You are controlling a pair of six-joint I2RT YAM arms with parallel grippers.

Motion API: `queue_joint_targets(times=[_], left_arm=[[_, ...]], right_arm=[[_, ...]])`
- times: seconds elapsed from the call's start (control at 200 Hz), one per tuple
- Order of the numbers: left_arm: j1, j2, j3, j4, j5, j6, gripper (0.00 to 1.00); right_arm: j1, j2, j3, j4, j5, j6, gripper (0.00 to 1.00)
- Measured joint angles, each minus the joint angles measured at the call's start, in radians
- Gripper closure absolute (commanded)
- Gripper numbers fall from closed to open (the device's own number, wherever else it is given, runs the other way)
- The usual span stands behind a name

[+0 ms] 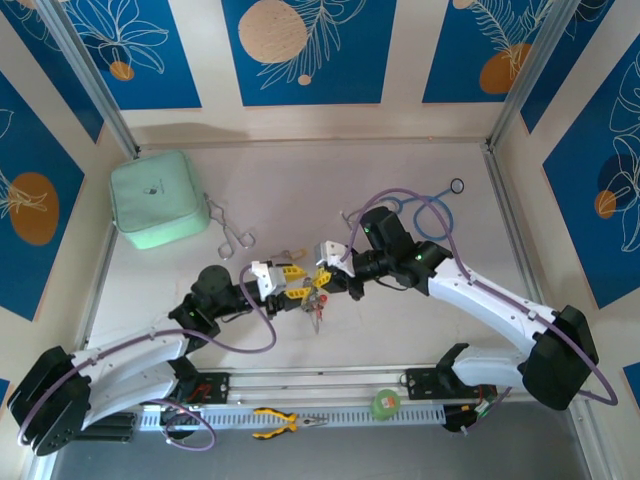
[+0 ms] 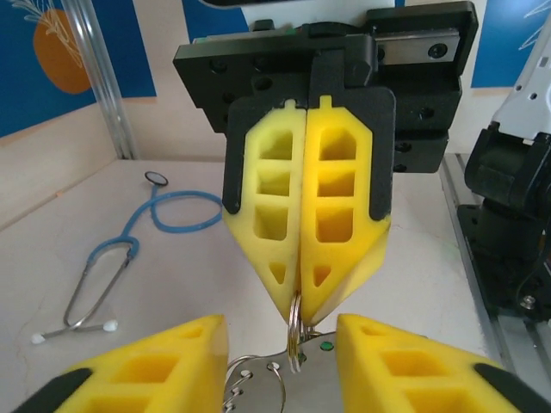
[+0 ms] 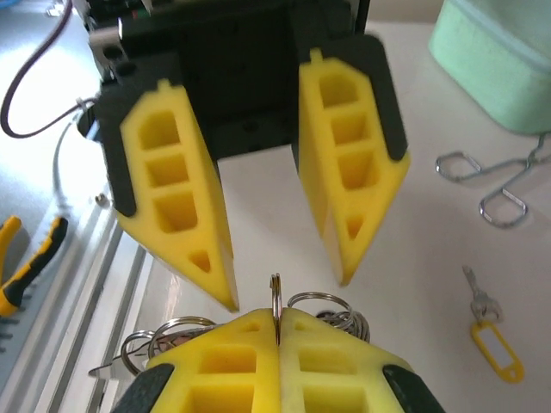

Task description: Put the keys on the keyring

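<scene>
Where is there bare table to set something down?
Bare: the back middle, between forceps and stethoscope; the near-left patch before the green pouch; the front between the arms. Crowded: the centre, where left gripper and right gripper meet over the keys.

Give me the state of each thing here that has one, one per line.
right gripper: shut on the keyring
left gripper: open, one finger on each side of the keyring
keyring: upright, pinched at its edge
yellow-tagged key: lying loose, off the keyring
forceps: lying flat, untouched
green pouch: closed
stethoscope: lying flat, untouched
</scene>
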Motion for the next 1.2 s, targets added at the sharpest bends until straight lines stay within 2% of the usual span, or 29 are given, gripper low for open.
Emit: queue_joint_targets(times=[0.215,0.36,0.54,0.68,0.82,0.84,0.905,0.96,1.2], left_arm=[[0.0,-0.032,0.065,-0.209,-0.029,0.11,0.69],[0.0,-0.035,0.08,-0.274,-0.028,0.149,0.75],[0.0,-0.035,0.086,-0.311,-0.016,0.177,0.85],[0.0,-0.035,0.087,-0.319,0.003,0.178,1.0],[0.0,-0.035,0.088,-0.319,0.011,0.179,1.0],[0.0,-0.035,0.087,-0.319,0.011,0.178,1.0],[0.0,-0.035,0.087,-0.312,0.012,0.174,1.0],[0.0,-0.035,0.087,-0.298,0.014,0.167,1.0],[0.0,-0.035,0.065,-0.274,0.009,0.144,1.0]], right_arm=[[0.082,0.057,0.111,-0.154,0.166,-0.087,1.0],[0.123,0.085,0.162,-0.221,0.247,-0.124,1.0],[0.139,0.104,0.183,-0.241,0.277,-0.13,1.0],[0.14,0.104,0.183,-0.24,0.276,-0.119,1.0],[0.131,0.101,0.174,-0.23,0.255,-0.087,1.0],[0.128,0.098,0.169,-0.226,0.248,-0.083,0.99],[0.113,0.084,0.145,-0.197,0.223,-0.065,0.8],[0.092,0.066,0.115,-0.158,0.191,-0.041,0.71],[0.006,0.004,-0.001,-0.016,0.088,0.01,0.7]])
